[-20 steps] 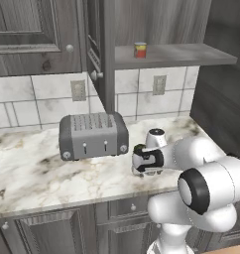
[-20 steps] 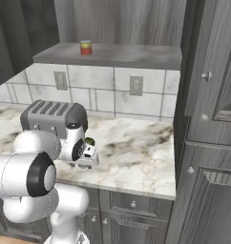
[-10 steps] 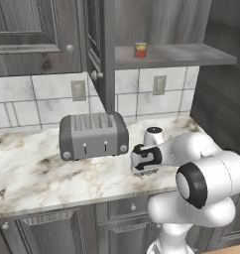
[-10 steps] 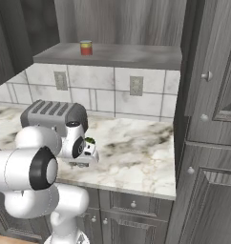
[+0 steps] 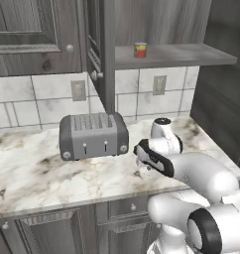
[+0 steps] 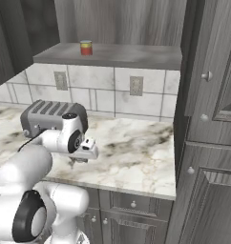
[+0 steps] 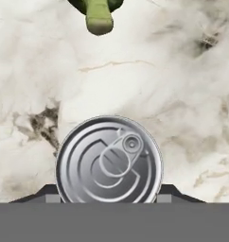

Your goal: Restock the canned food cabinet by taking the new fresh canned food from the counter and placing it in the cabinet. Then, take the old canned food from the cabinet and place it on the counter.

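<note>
The flat silver-grey tin of new fresh canned food (image 7: 109, 163) lies lid-up on the marble counter (image 7: 182, 94), directly under my hand. My gripper (image 7: 109, 194) is open, and its two dark fingertips flank the tin's sides. In the base views the gripper (image 5: 141, 168) (image 6: 80, 159) points down low over the counter (image 5: 37, 173) (image 6: 136, 152), right of the toaster. The old canned food (image 5: 140, 50) (image 6: 86, 47), a red can with a yellow band, stands upright on the shelf of the cabinet (image 5: 181, 53) (image 6: 122, 55).
A grey toaster (image 5: 93, 135) (image 6: 46, 116) sits on the counter just left of the hand. A green broccoli floret (image 7: 98, 14) lies a short way beyond the tin. The cabinet door (image 5: 94, 44) stands open edge-on. A tall dark cabinet (image 6: 208, 119) bounds the right.
The hand has lifted slightly; the forearm has swung lower. The red can and toaster have not moved.
</note>
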